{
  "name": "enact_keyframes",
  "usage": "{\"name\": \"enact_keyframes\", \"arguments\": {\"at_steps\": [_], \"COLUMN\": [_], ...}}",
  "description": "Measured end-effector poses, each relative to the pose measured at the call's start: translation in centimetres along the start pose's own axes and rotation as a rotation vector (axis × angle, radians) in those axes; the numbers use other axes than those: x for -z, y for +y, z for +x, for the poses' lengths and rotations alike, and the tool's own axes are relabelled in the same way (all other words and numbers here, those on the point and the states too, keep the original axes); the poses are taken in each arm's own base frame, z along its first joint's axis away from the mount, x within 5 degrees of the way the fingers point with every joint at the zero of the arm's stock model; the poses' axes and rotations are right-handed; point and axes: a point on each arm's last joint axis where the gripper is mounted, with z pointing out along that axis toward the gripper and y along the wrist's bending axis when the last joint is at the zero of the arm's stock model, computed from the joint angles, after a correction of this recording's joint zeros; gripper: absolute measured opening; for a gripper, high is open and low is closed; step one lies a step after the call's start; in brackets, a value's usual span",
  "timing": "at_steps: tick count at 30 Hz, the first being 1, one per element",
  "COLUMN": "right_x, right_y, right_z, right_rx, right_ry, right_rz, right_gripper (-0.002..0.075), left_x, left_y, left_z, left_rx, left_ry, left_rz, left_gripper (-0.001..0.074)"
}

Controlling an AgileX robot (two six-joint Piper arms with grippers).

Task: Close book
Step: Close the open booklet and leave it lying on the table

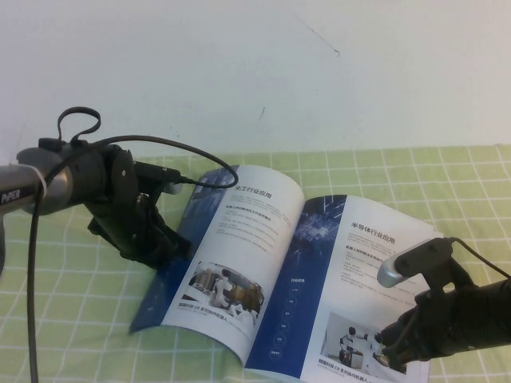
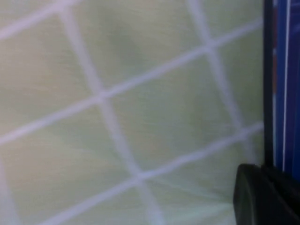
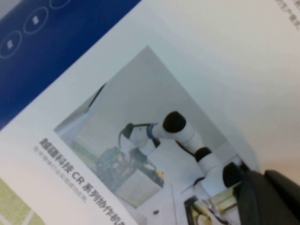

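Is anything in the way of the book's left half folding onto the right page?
Yes: the right hand sits over the near corner of the right page. The left hand is at the left edge of the book.

The left arm (image 1: 72, 187) enters from the left edge of the high view, with its wrist angled down toward the centre. The left gripper (image 1: 164, 243) sits low at centre-left. The right arm (image 1: 471, 315) enters from the lower right and reaches leftward. The right gripper (image 1: 389, 351) points down near the bottom edge.
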Motion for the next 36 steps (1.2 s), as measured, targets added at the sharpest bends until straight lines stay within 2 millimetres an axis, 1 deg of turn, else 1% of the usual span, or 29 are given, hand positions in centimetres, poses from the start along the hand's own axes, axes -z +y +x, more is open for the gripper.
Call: {"name": "enact_keyframes", "arguments": {"at_steps": [6,8,12,14,16,18,20,23,26,27,29,31,33,36], "right_x": [0.0,0.0,0.0,0.3,0.7,1.4,2.9,5.9,9.0,9.9,12.3,14.5,17.1,20.9], "right_y": [0.0,0.0,0.0,0.1,0.3,0.6,1.2,2.3,3.1,3.0,2.7,2.3,2.1,2.1], "right_z": [0.0,0.0,0.0,-0.2,-0.3,-0.2,-0.6,-1.0,-0.2,0.2,1.3,2.3,3.1,3.7], "right_rx": [-0.002,-0.002,-0.001,0.002,0.006,0.037,0.082,0.18,0.252,0.286,0.313,0.321,0.301,0.265], "right_ry": [-0.001,-0.001,-0.003,-0.012,-0.025,-0.033,-0.065,-0.106,-0.064,-0.034,0.023,0.058,0.038,-0.086], "right_rz": [0.002,0.002,0.002,-0.001,-0.007,-0.023,-0.038,-0.062,-0.083,-0.061,0.017,0.12,0.245,0.42], "right_gripper": [-0.0003,-0.0003,-0.0003,-0.0003,-0.0003,-0.0003,-0.0003,-0.0003,-0.0003,-0.0003,-0.0003,-0.0003,-0.0003,-0.0003], "left_x": [0.7,1.5,4.0,5.7,7.2,8.5,9.5,11.3,13.6,14.3,16.1,18.0,20.0,22.6], "left_y": [-1.9,-2.6,-4.4,-5.5,-6.3,-6.8,-6.9,-6.6,-5.6,-5.2,-4.2,-3.6,-3.7,-4.8], "left_z": [0.0,-0.5,-2.0,-2.7,-3.3,-3.9,-4.2,-4.1,-3.3,-3.0,-2.4,-1.9,-1.6,-1.1], "left_rx": [-0.006,-0.014,-0.063,-0.092,-0.11,-0.121,-0.148,-0.203,-0.287,-0.304,-0.293,-0.263,-0.247,-0.275], "left_ry": [0.083,0.087,0.027,-0.019,-0.055,-0.09,-0.108,-0.121,-0.11,-0.099,-0.099,-0.128,-0.187,-0.279], "left_rz": [0.188,0.267,0.477,0.609,0.698,0.745,0.758,0.721,0.573,0.506,0.372,0.294,0.295,0.398], "left_gripper": [-0.0004,-0.0004,-0.0004,-0.0004,-0.0004,-0.0004,-0.0004,-0.0004,-0.0004,-0.0004,-0.0004,-0.0004,-0.0004,-0.0004]}}
